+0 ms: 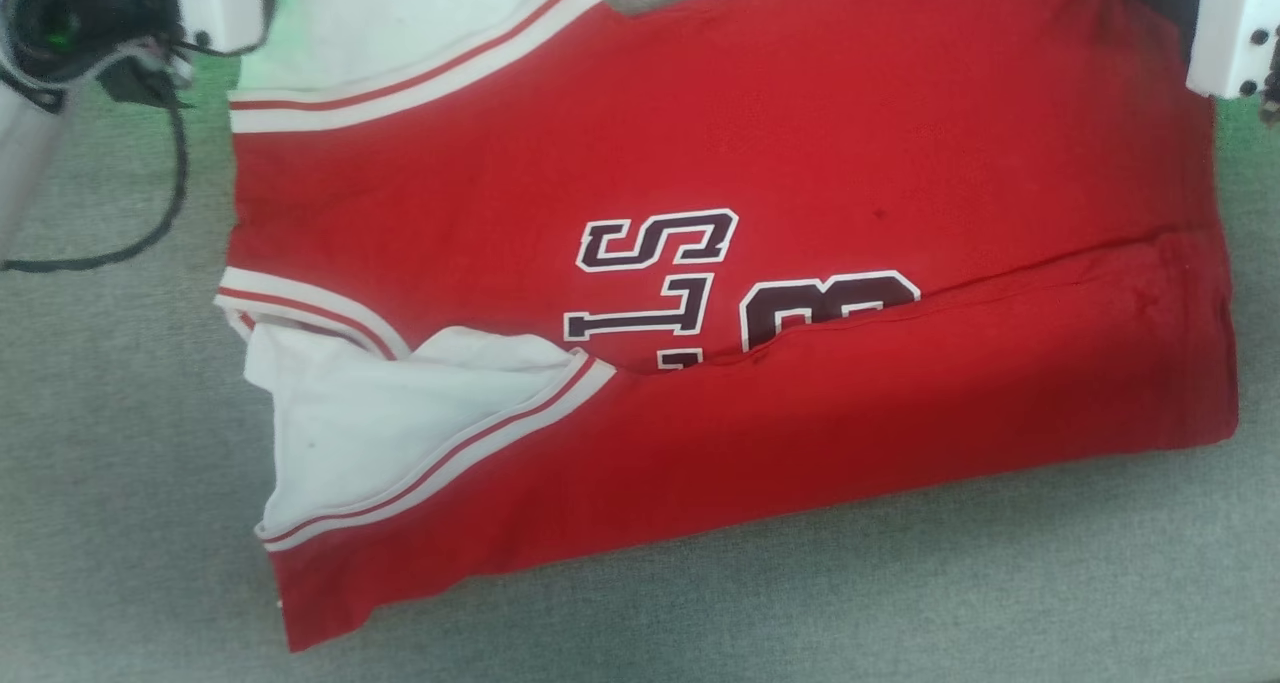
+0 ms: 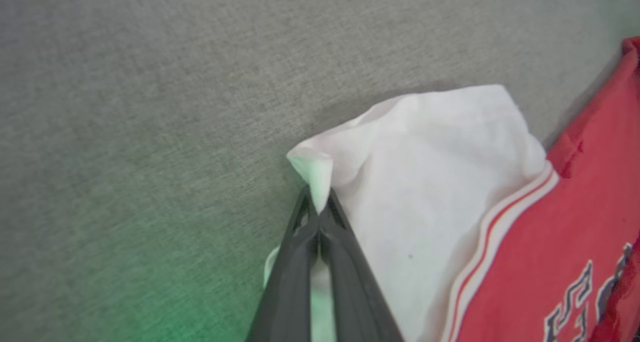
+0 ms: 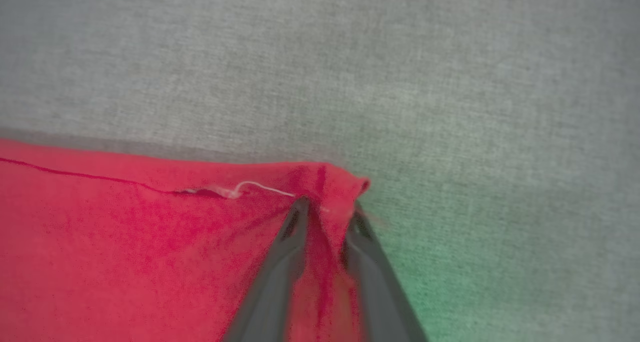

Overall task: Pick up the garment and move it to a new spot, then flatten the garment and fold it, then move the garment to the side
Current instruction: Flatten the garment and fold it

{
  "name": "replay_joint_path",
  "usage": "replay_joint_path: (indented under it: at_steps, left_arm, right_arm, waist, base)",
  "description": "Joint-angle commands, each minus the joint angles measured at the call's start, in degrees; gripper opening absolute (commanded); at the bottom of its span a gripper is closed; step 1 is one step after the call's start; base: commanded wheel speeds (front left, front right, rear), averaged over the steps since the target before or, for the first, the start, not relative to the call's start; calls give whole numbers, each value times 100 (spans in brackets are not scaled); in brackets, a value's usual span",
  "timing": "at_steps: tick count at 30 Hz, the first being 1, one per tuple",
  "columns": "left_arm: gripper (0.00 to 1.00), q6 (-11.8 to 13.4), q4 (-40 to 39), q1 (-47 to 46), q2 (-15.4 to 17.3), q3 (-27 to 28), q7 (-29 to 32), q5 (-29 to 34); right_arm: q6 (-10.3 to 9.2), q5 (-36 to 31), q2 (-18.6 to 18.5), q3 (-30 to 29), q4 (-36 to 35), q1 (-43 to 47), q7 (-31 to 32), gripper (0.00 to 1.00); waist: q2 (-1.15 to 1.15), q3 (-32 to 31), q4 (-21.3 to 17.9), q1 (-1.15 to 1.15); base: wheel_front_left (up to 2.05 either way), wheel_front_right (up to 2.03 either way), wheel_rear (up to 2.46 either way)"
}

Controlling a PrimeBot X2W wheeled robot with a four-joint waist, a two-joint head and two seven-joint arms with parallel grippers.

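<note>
Two dark fingers [image 2: 290,282] of the left pincer [image 2: 318,208] stand closest in the left wrist view, and they are closed together on the tip of a white sleeve [image 2: 425,182], so that a little peak of cloth stands up above them. I count one garment [image 1: 800,143], two pincers, two white sleeves and one tabletop [image 1: 120,463], which is grey and woven. The garment lies spread on this tabletop, and its long axis runs across the robot's front from left to right, a little tilted. Its collar end with both sleeves points to the robot's left and its straight hem points to the robot's right. One sleeve [image 1: 400,23] lies at the far left, the other sleeve [image 1: 400,433] at the near left, rather crumpled, and each has a red-and-white stripe band. The near long side is folded over the front and covers a part of the dark letters [image 1: 655,273] with white outline. The right pincer [image 3: 327,209] is at the far right corner of the hem, seen in the right wrist view: its two fingers [image 3: 270,292] grip a raised ridge of the red cloth [image 3: 125,232] between them. A loose white thread [image 3: 260,187] lies just beside this corner. Green light falls on the tabletop near each pincer. A black cable [image 1: 170,193] hangs from the left wrist [image 1: 215,3].
</note>
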Motion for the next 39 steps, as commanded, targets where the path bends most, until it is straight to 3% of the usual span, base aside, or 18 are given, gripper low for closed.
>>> replay_joint_path:
  at_steps: [1, 6, 9, 17, 22, 27, 33, 39]
  left_arm:
    - [0, -17, -47, 146, -54, -45, -98, -71]
    - [0, -16, -490, 373, -75, 148, -668, -424]
    - [0, -16, -1061, 669, 99, 197, -917, -633]
    - [0, -13, -2811, 1839, 990, 172, -1609, -864]
    - [0, -13, -3893, 3053, 1775, 139, -2500, -882]
    - [0, -14, -4569, 4208, 2177, 4, -3475, -862]
    - [0, 25, -4341, 4944, 2010, -246, -4113, -647]
    - [0, -4, -3632, 4966, 1487, -368, -4238, -707]
  right_arm:
    - [-1, 53, 24, 83, 87, 116, -55, 0]
    - [-1, 243, -247, 144, -154, 329, -471, 0]
    - [-1, 484, -529, 189, -525, 696, -599, 0]
    - [-1, 1234, -1421, 81, -1777, 2134, -417, 0]
    - [0, 1719, -1971, -324, -2388, 3352, -361, 0]
    - [-1, 1965, -2188, -763, -2860, 4447, -670, 0]
    - [-1, 1768, -2195, -1112, -2976, 5222, -1141, 0]
    - [-1, 1538, -1845, -965, -2793, 5071, -1345, 0]
  waist:
    - [0, -85, 67, 0]
    - [0, -545, 293, 0]
    - [0, -905, 462, 0]
    - [0, -1574, 791, 0]
    - [0, -1786, 869, 0]
    - [0, -1840, 967, 0]
    - [0, -1727, 1015, 0]
    - [0, -1536, 936, 0]
  base:
    - [0, 0, 0]
    - [0, 0, 0]
    - [0, 0, 0]
    - [0, 0, 0]
    - [0, 0, 0]
    - [0, 0, 0]
    - [0, 0, 0]
    - [0, 0, 0]
